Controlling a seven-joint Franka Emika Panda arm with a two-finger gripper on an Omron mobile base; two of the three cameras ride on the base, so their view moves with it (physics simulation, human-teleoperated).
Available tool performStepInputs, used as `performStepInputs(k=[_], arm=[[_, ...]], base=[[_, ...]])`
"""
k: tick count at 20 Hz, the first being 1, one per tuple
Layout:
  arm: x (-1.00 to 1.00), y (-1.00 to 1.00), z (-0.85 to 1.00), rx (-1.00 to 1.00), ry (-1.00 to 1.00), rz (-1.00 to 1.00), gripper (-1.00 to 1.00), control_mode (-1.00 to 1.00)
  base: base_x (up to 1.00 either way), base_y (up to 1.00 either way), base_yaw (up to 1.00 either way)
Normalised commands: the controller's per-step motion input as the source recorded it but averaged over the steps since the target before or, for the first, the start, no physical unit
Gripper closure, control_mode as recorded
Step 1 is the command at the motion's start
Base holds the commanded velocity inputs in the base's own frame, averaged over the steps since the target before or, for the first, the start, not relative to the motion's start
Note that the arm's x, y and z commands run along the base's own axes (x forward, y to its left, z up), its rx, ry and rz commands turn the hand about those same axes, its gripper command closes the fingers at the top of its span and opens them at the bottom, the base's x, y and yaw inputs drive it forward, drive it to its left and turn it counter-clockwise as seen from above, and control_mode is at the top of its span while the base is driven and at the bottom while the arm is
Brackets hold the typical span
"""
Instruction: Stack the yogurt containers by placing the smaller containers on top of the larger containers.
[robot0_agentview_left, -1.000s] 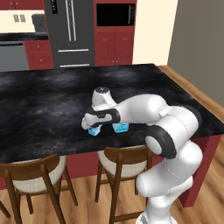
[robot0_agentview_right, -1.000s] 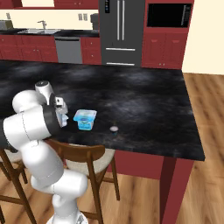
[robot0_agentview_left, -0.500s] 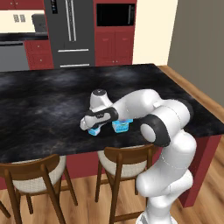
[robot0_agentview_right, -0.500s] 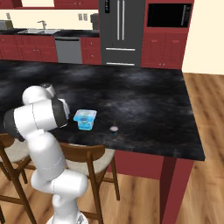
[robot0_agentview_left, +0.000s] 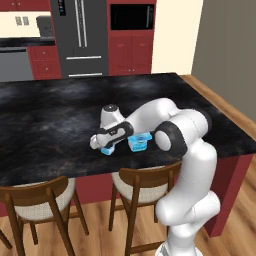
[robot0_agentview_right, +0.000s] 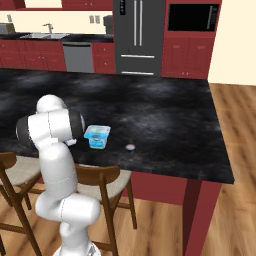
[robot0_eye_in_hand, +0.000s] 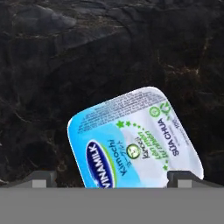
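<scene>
While gripper (robot0_eye_in_hand: 111, 179) hangs spread wide, empty, small yogurt cup (robot0_eye_in_hand: 133, 140) sits directly beneath on black counter (robot0_agentview_left: 50, 125), lid's long axis skewed to fingertips; larger tub (robot0_agentview_left: 139, 142) just right.

You get two base views from behind the arm, left and right, both looking forward and down over the same black counter (robot0_agentview_left: 60, 115). Your hand camera looks straight down, close above it.
</scene>
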Motion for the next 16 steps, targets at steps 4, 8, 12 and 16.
performStepInputs(k=[4, 8, 12, 16], arm=[[0.31, 0.10, -0.23, -0.01, 0.00, 0.00, -1.00, -1.00], [0.27, 0.09, -0.24, -0.01, 0.00, 0.00, -1.00, -1.00], [0.18, 0.02, -0.21, -0.01, 0.00, 0.00, -1.00, -1.00], [0.10, 0.00, -0.24, -0.02, 0.00, 0.00, -1.00, -1.00]], base=[[0.00, 0.00, 0.00], [0.00, 0.00, 0.00], [0.00, 0.00, 0.00], [0.00, 0.00, 0.00]])
